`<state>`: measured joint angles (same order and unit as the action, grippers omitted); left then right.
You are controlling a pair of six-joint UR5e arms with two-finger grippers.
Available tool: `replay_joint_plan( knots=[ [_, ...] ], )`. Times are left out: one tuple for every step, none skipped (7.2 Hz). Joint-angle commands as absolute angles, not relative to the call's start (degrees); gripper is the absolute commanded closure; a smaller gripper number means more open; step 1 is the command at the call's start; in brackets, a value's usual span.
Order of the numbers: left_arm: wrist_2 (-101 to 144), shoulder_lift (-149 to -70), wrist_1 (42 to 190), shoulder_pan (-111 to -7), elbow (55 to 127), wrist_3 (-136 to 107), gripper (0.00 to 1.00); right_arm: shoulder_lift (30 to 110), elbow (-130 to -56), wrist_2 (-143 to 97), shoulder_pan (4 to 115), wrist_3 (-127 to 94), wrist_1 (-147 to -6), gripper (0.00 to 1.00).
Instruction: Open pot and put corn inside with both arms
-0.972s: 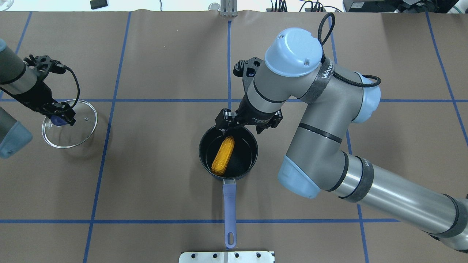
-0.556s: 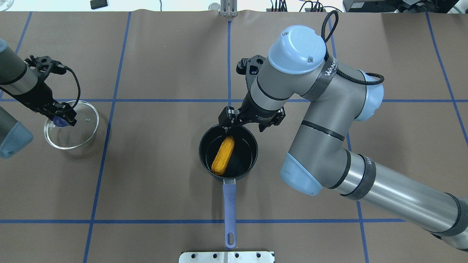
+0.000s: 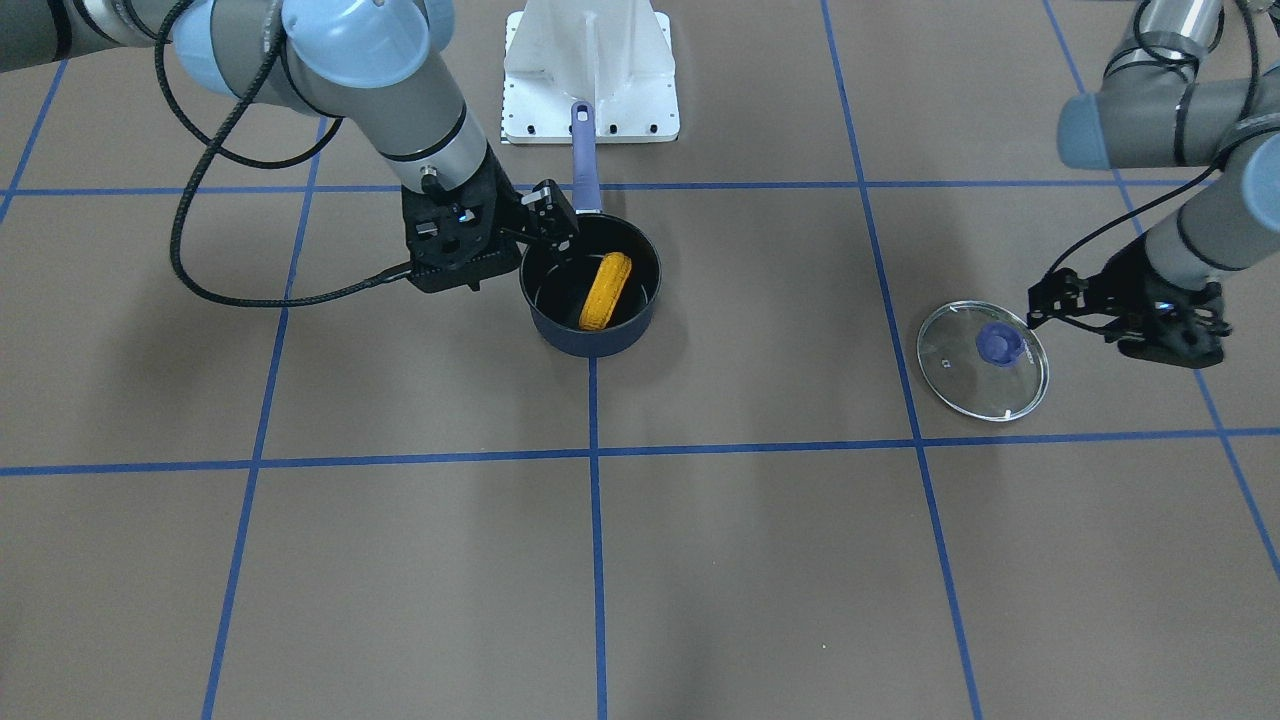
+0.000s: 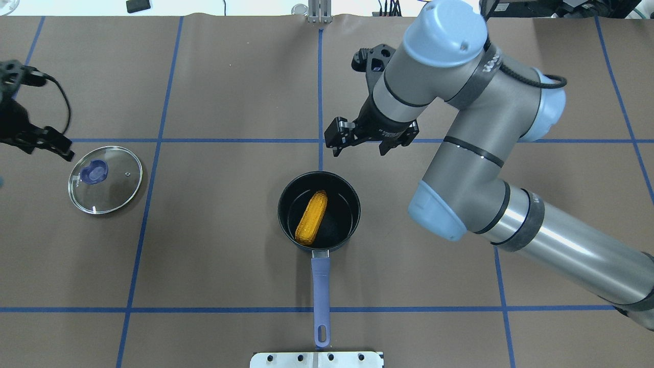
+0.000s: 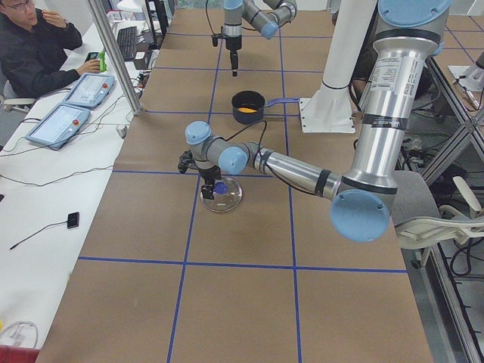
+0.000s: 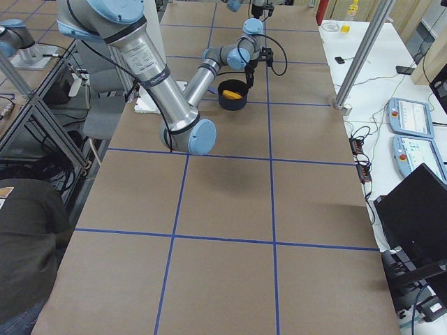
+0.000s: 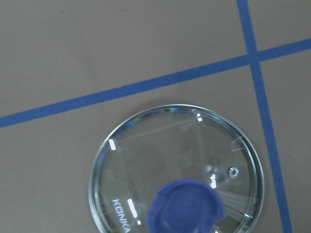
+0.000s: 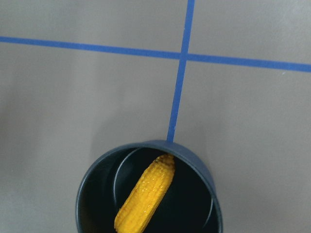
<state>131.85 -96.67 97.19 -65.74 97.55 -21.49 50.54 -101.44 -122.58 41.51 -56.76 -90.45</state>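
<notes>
The navy pot (image 4: 343,225) stands open mid-table, its lavender handle (image 4: 320,291) pointing at the robot. The corn (image 4: 311,217) lies slanted inside it and shows in the right wrist view (image 8: 146,194) and the front view (image 3: 606,290). My right gripper (image 4: 359,149) is open and empty, raised beyond the pot's far rim. The glass lid (image 4: 104,179) with its purple knob (image 4: 95,171) lies flat on the table at the left. My left gripper (image 4: 53,145) is open and empty, just off the lid's far-left edge. The lid shows in the left wrist view (image 7: 180,145).
A white mounting plate (image 4: 317,359) sits at the table's near edge, just past the handle's end. Blue tape lines cross the brown table cover. In the left side view an operator (image 5: 38,53) sits at a side bench with control pendants.
My right gripper has moved away past the pot's far rim. My left gripper has let go of the lid's knob and moved left; the lid now lies free.
</notes>
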Motion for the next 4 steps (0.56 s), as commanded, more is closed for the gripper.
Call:
replay_joint_plan(
  knots=[
    [131.7,-90.6,96.4,-76.6,97.6,-7.9,0.00,53.2,-101.8,-123.0,47.4,-45.9,-90.6,0.00],
    [131.7,-87.7,97.3,-77.9,97.8,-6.0,0.00,54.7,-101.7,-124.4,49.9,-45.6,-90.7,0.00],
    [131.9,-86.6,97.3,-80.2,97.8,-2.4,0.00,56.8,-102.0,-126.7,53.0,-45.5,-90.7,0.00],
    [131.8,-86.2,96.9,-81.6,97.9,-0.7,0.01,59.0,-102.1,-128.0,56.4,-45.5,-91.5,0.00]
  ],
)
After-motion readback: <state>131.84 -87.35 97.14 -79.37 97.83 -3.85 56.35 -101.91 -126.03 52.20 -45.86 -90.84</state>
